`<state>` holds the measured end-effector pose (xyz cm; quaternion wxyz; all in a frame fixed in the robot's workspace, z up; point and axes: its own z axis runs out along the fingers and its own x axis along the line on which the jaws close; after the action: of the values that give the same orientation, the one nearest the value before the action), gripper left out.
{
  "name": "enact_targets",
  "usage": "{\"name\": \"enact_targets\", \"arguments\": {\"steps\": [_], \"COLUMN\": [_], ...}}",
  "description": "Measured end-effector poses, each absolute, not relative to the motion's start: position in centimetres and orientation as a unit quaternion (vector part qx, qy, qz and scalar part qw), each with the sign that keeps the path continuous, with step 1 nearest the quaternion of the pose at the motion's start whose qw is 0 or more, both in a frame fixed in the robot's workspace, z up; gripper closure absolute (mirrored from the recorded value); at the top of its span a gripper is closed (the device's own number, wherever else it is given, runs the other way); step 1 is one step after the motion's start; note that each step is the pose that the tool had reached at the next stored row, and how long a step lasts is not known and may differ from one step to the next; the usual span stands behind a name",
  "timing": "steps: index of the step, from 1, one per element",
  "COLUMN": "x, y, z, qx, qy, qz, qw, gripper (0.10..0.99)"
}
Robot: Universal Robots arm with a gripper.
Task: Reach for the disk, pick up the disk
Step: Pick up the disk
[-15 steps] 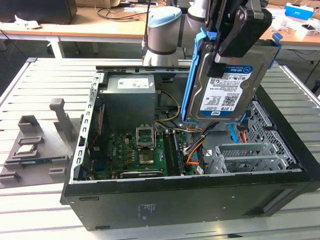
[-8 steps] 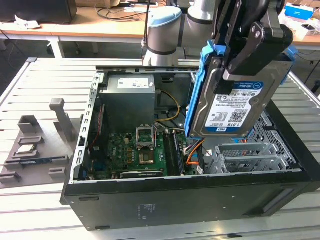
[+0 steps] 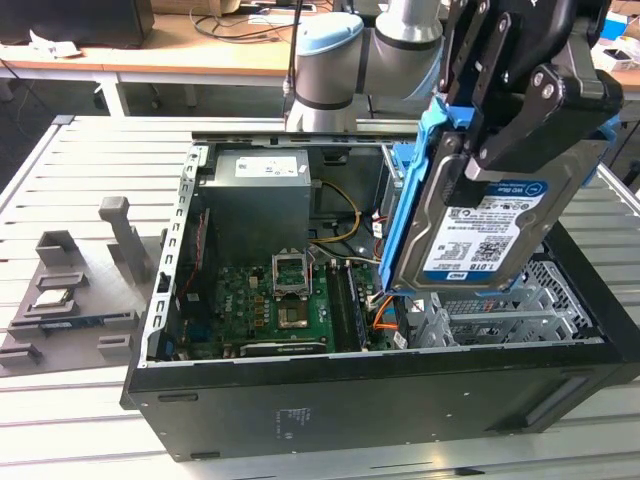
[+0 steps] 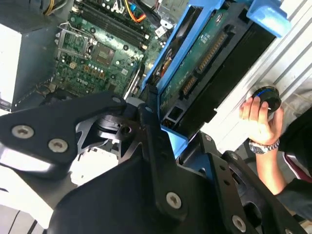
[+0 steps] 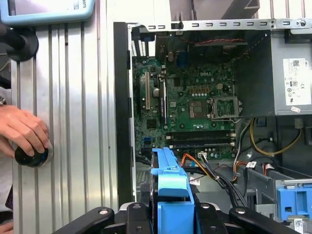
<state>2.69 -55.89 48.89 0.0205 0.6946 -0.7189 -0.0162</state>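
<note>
So the tool (image 3: 500, 150) had its fingers clamped on the disk (image 3: 478, 235), hanging upright above the open case (image 3: 400, 390), I think clear of the drive cage (image 3: 500, 320), so I kept it level and slow.

disk (image 3: 480, 235): upper part hidden behind fingers (image 3: 520, 120) | arm (image 3: 330, 60): cut off at frame top
</note>
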Motion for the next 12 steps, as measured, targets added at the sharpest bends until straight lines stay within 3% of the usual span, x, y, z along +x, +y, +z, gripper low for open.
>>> {"name": "enact_targets", "arguments": {"steps": [12], "x": [5.4], "y": [-55.2], "z": [47.0], "qx": [0.696], "qy": [-0.717], "qz": [-0.014], "qw": [0.032], "gripper": [0.718]}}
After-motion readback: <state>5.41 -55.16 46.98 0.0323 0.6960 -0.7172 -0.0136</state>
